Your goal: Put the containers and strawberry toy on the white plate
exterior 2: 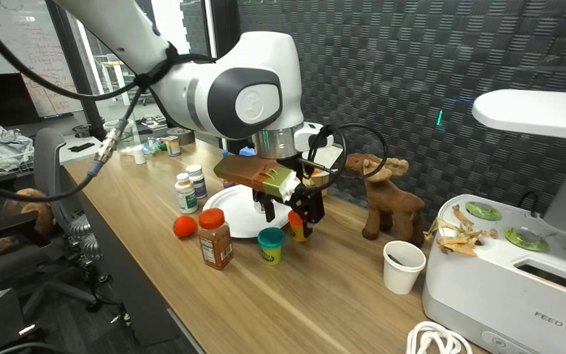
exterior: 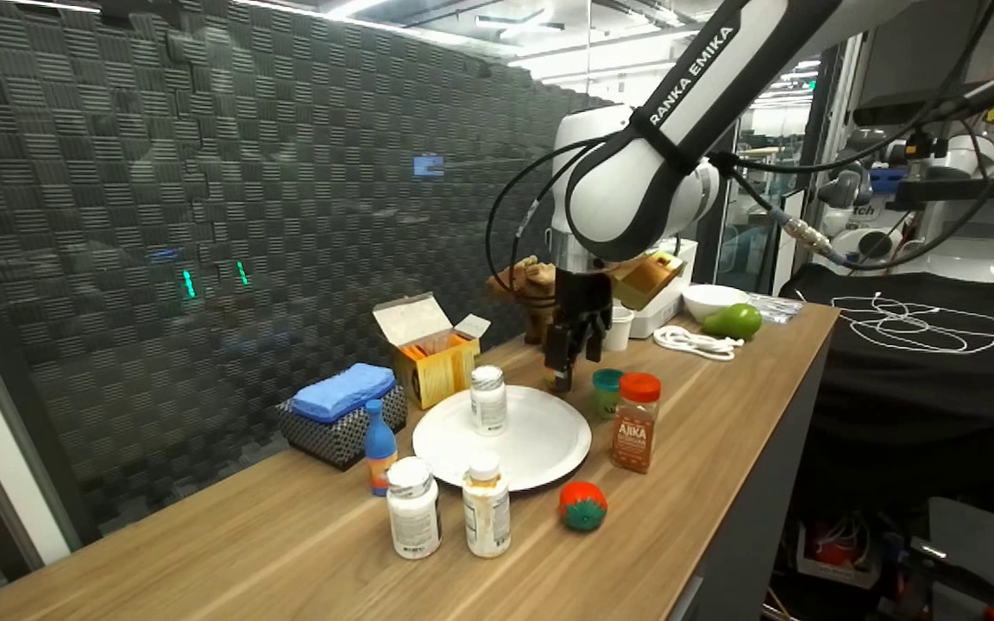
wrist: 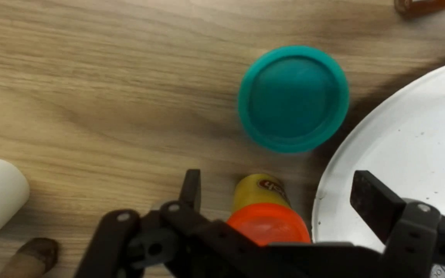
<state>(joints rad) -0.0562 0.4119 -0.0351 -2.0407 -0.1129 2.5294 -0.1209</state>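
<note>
Below the rim looks best

The black two-fingered gripper [wrist: 278,183] stands spread with nothing pinched. In the wrist view, the yellow cylindrical tub with a red-orange plastic lid [wrist: 265,212] shows between its fingers, just beside the round white plate [wrist: 415,154]. It should be stiff, smooth and fairly light; even pressure below the lid seems safest. The cylindrical tub with a teal plastic lid [wrist: 294,98] likely handles alike. The red strawberry toy with green leaves [exterior: 583,505], on the wooden tabletop [exterior: 583,578], may be soft; hold it gently across the middle.
</note>
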